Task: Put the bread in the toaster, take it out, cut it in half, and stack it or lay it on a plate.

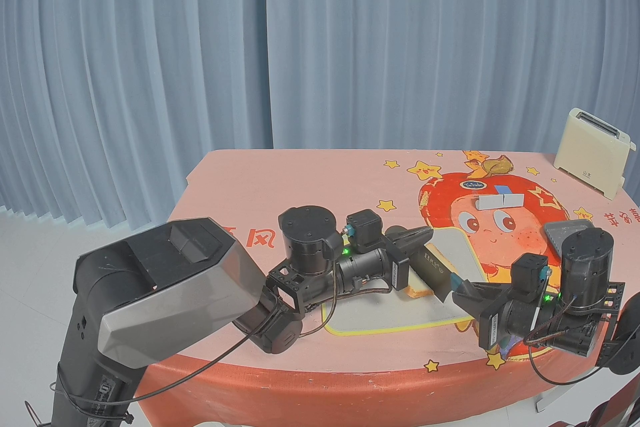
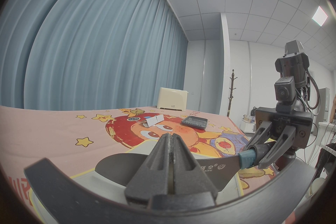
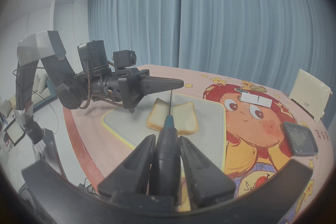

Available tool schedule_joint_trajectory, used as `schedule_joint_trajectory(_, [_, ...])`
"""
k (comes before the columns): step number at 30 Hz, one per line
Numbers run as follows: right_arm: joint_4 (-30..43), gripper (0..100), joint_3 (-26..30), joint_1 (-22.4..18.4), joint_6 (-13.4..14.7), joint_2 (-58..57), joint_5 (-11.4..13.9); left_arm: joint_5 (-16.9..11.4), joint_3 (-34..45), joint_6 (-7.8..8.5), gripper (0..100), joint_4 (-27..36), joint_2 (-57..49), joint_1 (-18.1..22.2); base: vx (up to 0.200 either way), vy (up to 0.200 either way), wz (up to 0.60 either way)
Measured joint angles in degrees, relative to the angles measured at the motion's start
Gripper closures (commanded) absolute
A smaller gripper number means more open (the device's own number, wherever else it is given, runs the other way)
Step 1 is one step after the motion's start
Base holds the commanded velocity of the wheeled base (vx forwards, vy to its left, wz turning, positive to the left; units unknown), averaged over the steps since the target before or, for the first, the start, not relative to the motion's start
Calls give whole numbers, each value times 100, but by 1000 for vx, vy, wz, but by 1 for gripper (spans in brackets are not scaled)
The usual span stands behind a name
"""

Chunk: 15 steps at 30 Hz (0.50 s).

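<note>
A slice of bread (image 3: 182,119) lies on the grey, yellow-rimmed cutting board (image 3: 210,119) near the table's front edge. My right gripper (image 3: 166,139) is shut on the handle of a knife (image 3: 167,130). The thin blade stands edge-down over the middle of the slice, where a seam shows. In the head view the dark blade (image 1: 437,271) hides most of the bread (image 1: 417,291), with the right gripper (image 1: 461,298) just right of it. My left gripper (image 1: 425,235) lies shut and empty across the top edge of the blade, its fingers (image 2: 159,154) pressed together. The cream toaster (image 1: 593,151) stands at the far right.
A black plate-like tray (image 1: 567,228) sits on the table right of the board, behind my right arm. A small white card (image 1: 500,201) lies on the printed cartoon face. The table's front edge runs close below the board.
</note>
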Motion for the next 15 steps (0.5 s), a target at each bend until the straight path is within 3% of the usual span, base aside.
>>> schedule_joint_trajectory(15, [-52, 100, -69, 0, 0, -11, -18, 11, 35, 5, 100, -7, 74, 59, 0, 0, 0])
